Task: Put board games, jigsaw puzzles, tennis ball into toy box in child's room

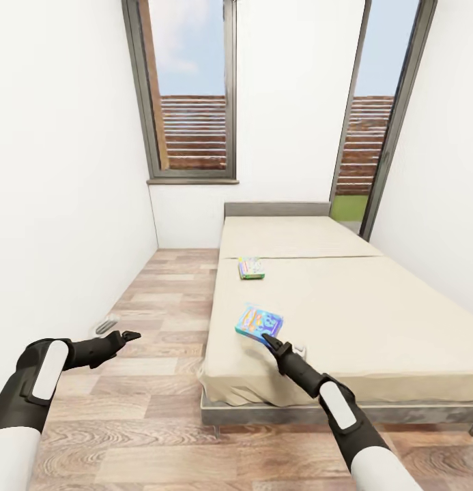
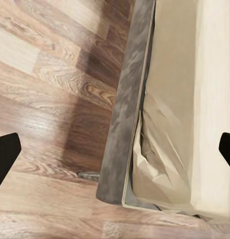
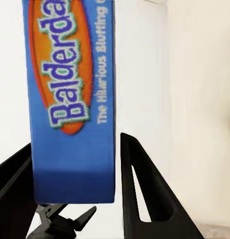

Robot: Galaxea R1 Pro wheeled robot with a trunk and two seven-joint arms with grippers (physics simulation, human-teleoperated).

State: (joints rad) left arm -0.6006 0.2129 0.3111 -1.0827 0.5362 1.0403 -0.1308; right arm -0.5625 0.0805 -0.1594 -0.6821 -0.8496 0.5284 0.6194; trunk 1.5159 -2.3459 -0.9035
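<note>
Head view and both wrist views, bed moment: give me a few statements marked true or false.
1. Two board games lie on the bed. True: a nearer game and a farther game.
2. The left hand holds a game. False: it is open and empty, over the wood floor beside the bed.
3. The nearer game sits between the fingers of the right hand. True; the right wrist view shows its blue side there.
4. The farther game lies on the floor. False: it rests on the bed, near the edge on the robot's left.
</note>
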